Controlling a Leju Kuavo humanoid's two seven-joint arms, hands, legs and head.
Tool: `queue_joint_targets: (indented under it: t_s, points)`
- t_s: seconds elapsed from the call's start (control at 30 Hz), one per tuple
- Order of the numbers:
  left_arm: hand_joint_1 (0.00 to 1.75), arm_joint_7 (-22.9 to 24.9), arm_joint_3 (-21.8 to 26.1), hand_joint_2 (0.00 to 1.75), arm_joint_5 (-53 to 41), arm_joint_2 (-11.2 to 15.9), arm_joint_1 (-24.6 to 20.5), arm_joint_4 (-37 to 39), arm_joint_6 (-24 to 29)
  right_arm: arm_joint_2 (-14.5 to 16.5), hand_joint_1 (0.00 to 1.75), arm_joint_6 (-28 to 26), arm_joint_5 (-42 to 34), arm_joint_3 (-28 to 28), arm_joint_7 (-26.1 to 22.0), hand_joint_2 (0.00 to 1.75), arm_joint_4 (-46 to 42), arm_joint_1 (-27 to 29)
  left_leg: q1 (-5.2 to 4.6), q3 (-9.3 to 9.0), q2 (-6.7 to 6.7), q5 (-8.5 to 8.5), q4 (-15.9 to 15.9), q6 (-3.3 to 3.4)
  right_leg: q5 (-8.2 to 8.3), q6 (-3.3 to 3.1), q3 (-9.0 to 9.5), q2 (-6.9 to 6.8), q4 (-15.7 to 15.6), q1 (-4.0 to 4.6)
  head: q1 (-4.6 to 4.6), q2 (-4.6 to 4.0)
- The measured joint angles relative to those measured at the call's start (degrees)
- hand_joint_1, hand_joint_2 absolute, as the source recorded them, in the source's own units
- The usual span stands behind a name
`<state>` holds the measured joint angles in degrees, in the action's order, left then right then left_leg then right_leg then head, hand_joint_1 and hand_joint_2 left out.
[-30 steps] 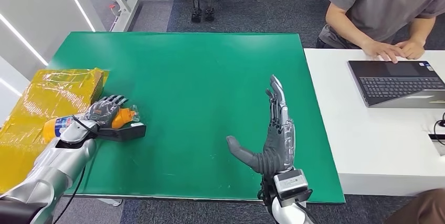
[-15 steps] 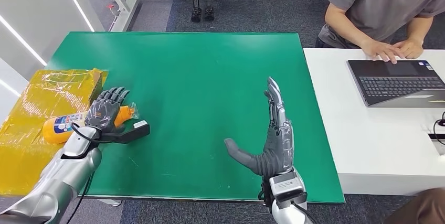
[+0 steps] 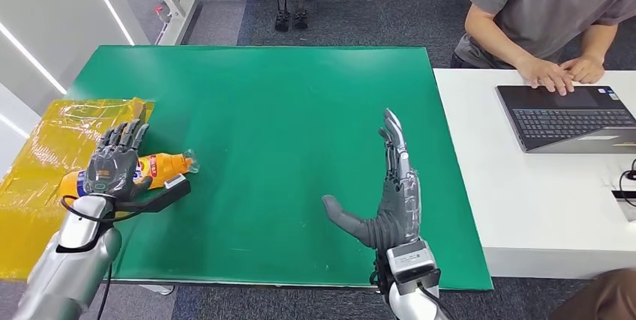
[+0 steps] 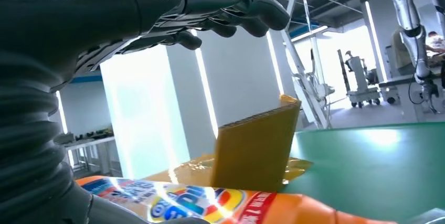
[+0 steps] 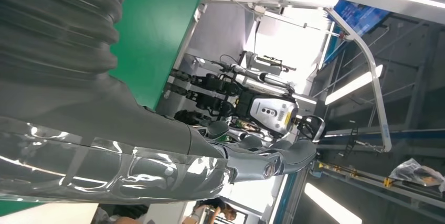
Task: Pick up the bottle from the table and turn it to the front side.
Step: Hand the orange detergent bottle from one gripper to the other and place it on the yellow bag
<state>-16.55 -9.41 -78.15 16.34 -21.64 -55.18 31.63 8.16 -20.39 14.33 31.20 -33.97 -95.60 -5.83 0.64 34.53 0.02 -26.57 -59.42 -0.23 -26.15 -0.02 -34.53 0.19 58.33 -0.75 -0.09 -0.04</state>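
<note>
the left hand (image 3: pixel 114 162) is right over the orange plastic bottle with the white and blue label (image 3: pixel 154 166), fingers spread and fanned out above it, thumb stretched out in the air over the bottle's near edge. from the head view it looks like the palm covers the bottle's middle, and the left wrist view shows the fingers (image 4: pixel 231 9) arched well above the label (image 4: pixel 199 203) with clear air between, so the hand is apart and nothing is gripped; whether the palm itself touches the bottle i can't quite tell. the bottle lies on its side at the table's left edge, its base end over the yellow plastic-wrapped cardboard box (image 3: pixel 52 148) and its clear cap end (image 3: pixel 189 160) pointing toward the middle of the table. a flap of that box stands up just beyond the bottle in the wrist view. over on the other side, the right hand (image 3: pixel 390 192) hovers near the front right part of the table, flat and open, fingers straight and together, thumb out to the side, holding nothing. beside the green table, a person in a grey shirt (image 3: pixel 555 5) sits at a white desk (image 3: pixel 510 207) with hands at a dark laptop (image 3: pixel 570 118).
</note>
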Motion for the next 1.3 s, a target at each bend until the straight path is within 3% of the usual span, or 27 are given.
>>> queue_joint_targets:
  t_s: [0.13, 0.27, 0.43, 0.63, 0.77, 0.93, 1.1, 1.3]
  points:
    - [0.0, -2.64, 4.34, 1.75, 3.93, -0.49, 6.08, -9.61, 1.9, 0.01, 0.0, -0.01, 0.01, -0.22, 0.04, 1.75, 0.02, 0.06, -0.01, 0.02, -0.01, -0.03, -0.01, -0.02, -0.03, 0.01, -0.04, -0.01, -0.04, 0.0, -0.01, 0.0]
    - [0.0, -13.52, 6.03, 1.75, 28.66, -4.42, 9.93, -19.9, 2.52, 0.15, 0.0, -0.31, -0.09, -0.31, 0.28, 1.75, 0.23, 0.05, -0.02, 0.03, -0.12, -0.04, -0.01, -0.01, -0.04, 0.02, 0.01, -0.13, -0.07, -0.02, 0.0, 0.0]
    - [0.0, -19.67, 5.4, 1.75, 60.84, -11.74, 14.5, -31.06, -8.45, 0.23, 0.0, -0.77, -0.1, -0.33, 0.64, 1.75, 0.41, 0.12, -0.05, 0.02, -0.06, -0.06, -0.03, 0.02, -0.02, 0.04, 0.03, -0.08, -0.1, -0.04, 0.0, 0.0]
    - [0.0, -21.17, 3.48, 1.75, 78.03, -18.1, 18.3, -38.5, -19.16, 0.21, 0.0, -0.64, -0.08, -0.33, 0.58, 1.75, 1.14, 0.11, -0.03, 0.03, -0.09, -0.07, -0.03, 0.03, -0.03, 0.04, 0.02, -0.11, -0.1, -0.02, 0.0, 0.0]
    - [0.0, -21.31, 1.44, 1.75, 80.86, -21.41, 17.74, -39.74, -21.45, 0.2, 0.0, -1.99, 0.32, -0.35, 0.69, 1.75, 1.73, 0.06, -0.03, 0.01, -0.1, -0.06, -0.03, 0.02, -0.03, 0.03, 0.01, -0.12, -0.09, -0.02, -0.01, 0.0]
    - [0.0, -21.71, -1.8, 1.75, 79.36, -25.07, 15.45, -39.79, -19.87, 0.19, 0.0, -4.03, 2.52, -0.51, 1.11, 1.75, 1.62, 0.12, -0.03, -0.01, -0.08, -0.05, -0.03, 0.02, 0.0, 0.02, 0.03, -0.1, -0.08, -0.02, 0.01, 0.0]
    - [0.0, -21.24, -4.56, 1.75, 66.41, -26.45, 15.24, -39.18, -9.69, 0.15, 0.0, -5.81, 3.97, -1.12, 1.98, 1.75, 0.24, 1.07, -0.03, 0.0, -0.1, -0.07, -0.03, 0.02, -0.02, 0.03, 0.01, -0.11, -0.09, -0.02, 0.0, 0.0]
    - [0.0, -21.85, -6.59, 1.75, 60.45, -27.0, 16.76, -37.6, -3.5, -0.3, 0.0, -7.01, 4.78, -2.46, 2.09, 1.75, -1.69, 4.21, -0.03, 0.01, -0.09, -0.12, -0.02, 0.05, -0.05, 0.04, 0.0, -0.09, -0.09, -0.02, 0.0, 0.0]
